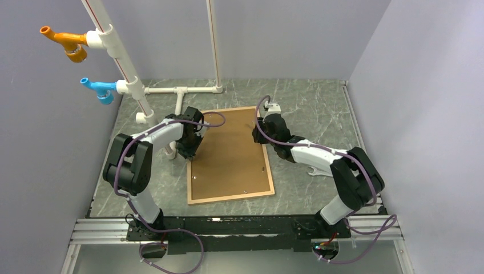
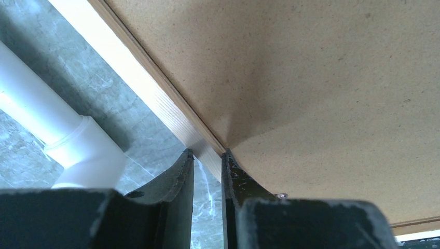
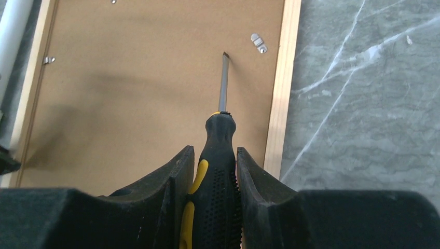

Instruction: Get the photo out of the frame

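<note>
Frame (image 1: 231, 198) face-down, long axis near-to-far

The table (image 1: 319, 108) is a grey-green slab with pale marble veining, filling the middle of the top view between plain lilac walls. The frame (image 1: 231, 198) lies flat on it at the centre, back side up and turned slightly askew. Its narrow light-wood moulding surrounds a brown backing board (image 1: 228, 154). At the upper left the white pipe structure (image 1: 181, 90) stands on the slab, its horizontal base pipes resting on the surface. One leg stands just beside the frame's left rail. An aluminium rail (image 1: 97, 233) borders the slab along the bottom of the view.
</note>
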You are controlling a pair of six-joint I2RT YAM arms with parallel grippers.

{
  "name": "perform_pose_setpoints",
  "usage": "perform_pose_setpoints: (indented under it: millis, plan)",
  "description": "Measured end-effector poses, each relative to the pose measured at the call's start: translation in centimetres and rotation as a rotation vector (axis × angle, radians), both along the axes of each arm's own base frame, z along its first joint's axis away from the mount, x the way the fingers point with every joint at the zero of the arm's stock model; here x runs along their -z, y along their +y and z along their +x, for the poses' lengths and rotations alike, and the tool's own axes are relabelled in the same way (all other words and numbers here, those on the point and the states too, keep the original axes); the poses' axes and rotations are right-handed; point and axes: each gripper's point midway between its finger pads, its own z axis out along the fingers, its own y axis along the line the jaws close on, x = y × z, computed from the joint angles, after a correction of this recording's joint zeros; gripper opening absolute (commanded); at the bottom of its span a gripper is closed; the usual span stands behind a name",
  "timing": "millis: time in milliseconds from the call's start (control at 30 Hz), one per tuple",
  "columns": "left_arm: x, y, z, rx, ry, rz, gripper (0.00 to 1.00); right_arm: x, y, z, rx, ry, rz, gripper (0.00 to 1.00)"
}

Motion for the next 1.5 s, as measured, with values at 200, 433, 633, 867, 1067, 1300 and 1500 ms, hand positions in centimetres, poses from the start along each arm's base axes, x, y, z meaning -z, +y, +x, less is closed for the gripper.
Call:
perform_pose_setpoints:
  millis: [200, 433, 633, 867, 1067, 1300, 1500]
  plan:
    - [0.0, 0.0, 0.0, 0.007, 0.0, 0.003, 0.05, -1.9, 0.0, -2.4, -0.047, 0.035, -0.002, 0.0]
    - [0.0, 0.0, 0.0, 0.01, 0.001, 0.001, 0.03, -4.2, 4.1, -8.1, -0.208, 0.042, 0.012, 0.0]
    - [0.0, -0.1, 0.0, 0.015, 0.002, -0.005, 0.01, -4.4, 9.1, -15.4, -0.406, 0.067, 0.044, 0.0]
    - [-0.1, -0.1, 0.0, 0.014, 0.004, -0.009, 0.0, -2.9, 11.6, -20.5, -0.522, 0.097, 0.052, 0.0]
    - [-0.1, -0.1, -0.1, 0.014, 0.006, -0.013, 0.0, -2.0, 14.3, -23.2, -0.593, 0.092, 0.01, 0.0]
    - [-0.1, -0.3, -0.1, 0.021, 0.009, -0.024, 0.0, -2.0, 17.1, -23.9, -0.609, 0.065, -0.016, 0.0]
    - [-0.1, -0.4, 0.0, 0.032, 0.009, -0.031, 0.0, -1.8, 18.8, -23.6, -0.581, 0.032, -0.063, 0.0]
